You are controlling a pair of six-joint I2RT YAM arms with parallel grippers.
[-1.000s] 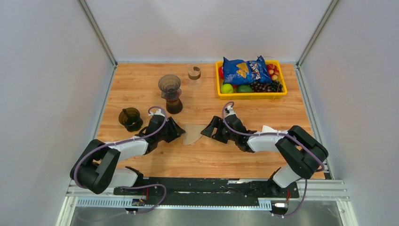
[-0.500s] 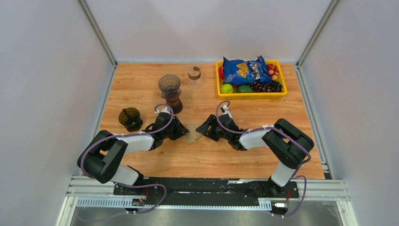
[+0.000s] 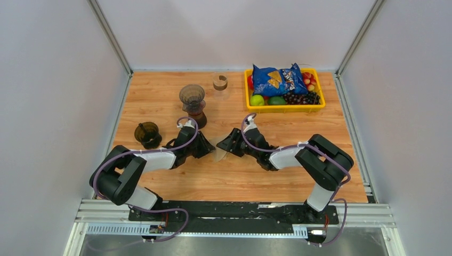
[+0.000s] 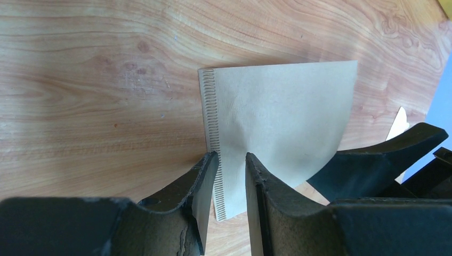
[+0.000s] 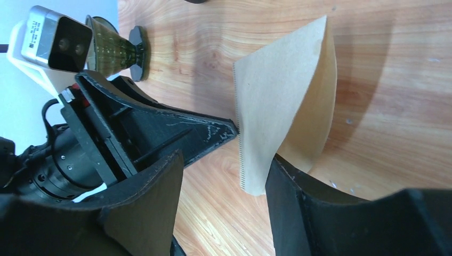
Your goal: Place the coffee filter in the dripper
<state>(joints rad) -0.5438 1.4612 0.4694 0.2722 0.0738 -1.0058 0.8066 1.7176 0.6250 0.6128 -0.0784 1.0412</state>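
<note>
Wood-grain tabletop (image 3: 160,90) fills a booth of plain grey-white walls (image 3: 53,80). Near its middle, the tan paper coffee filter (image 4: 277,117) stands tilted between both arms, apart from the smoky glass dripper (image 3: 192,96) on its dark carafe (image 3: 197,120). Left gripper (image 4: 232,170) straddles the filter's crimped seam, but I cannot tell if it grips. The right gripper (image 5: 224,170) has its fingers spread wide around the paper's edge.

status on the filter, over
left gripper mostly shut, straddling coffee filter seam. right gripper open at its far edge. filter not yet in dripper. no obstruction seen.
</note>
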